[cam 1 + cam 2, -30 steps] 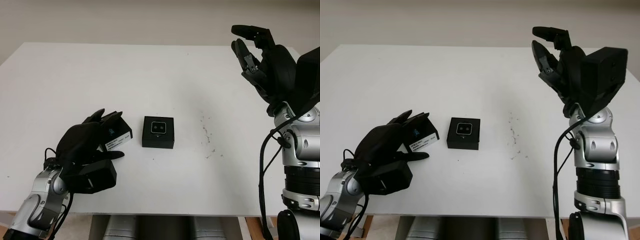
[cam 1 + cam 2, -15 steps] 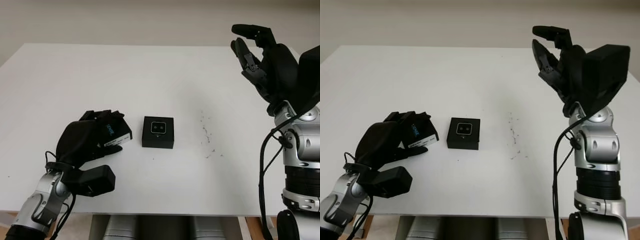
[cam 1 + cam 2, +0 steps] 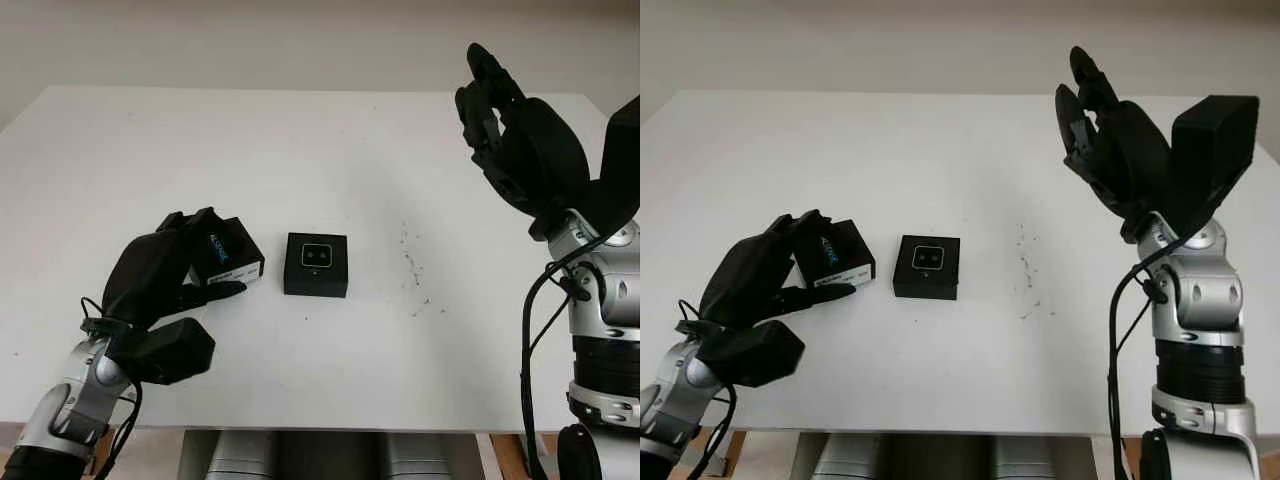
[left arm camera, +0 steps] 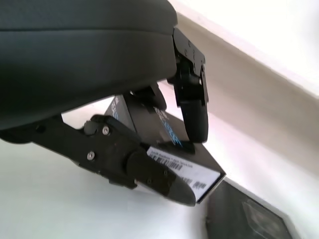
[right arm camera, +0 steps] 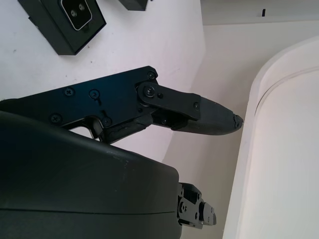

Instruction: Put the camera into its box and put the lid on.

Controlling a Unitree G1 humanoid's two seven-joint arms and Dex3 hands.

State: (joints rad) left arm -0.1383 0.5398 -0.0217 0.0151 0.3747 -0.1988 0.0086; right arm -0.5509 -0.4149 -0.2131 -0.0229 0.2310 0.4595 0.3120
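Observation:
A small black box (image 3: 316, 264) lies open-topped at the middle of the white table (image 3: 330, 160), and the camera (image 3: 316, 256) sits inside it, lens face up. To its left my left hand (image 3: 205, 262) is shut on the black lid (image 3: 230, 256), which carries a white label and is held tilted just above the table. The left wrist view shows the fingers (image 4: 192, 107) wrapped over the lid (image 4: 172, 147), with the box (image 4: 244, 219) close beside it. My right hand (image 3: 490, 100) is open, raised high over the right back part of the table, far from the box.
A scatter of small dark specks (image 3: 415, 272) lies on the table to the right of the box. The table's front edge (image 3: 330, 428) runs just below my left forearm. Wide bare tabletop lies behind and to the right of the box.
My left hand has closed around the lid and tipped it up a little off the table. My right hand has turned its fingers upward while staying raised at the right.

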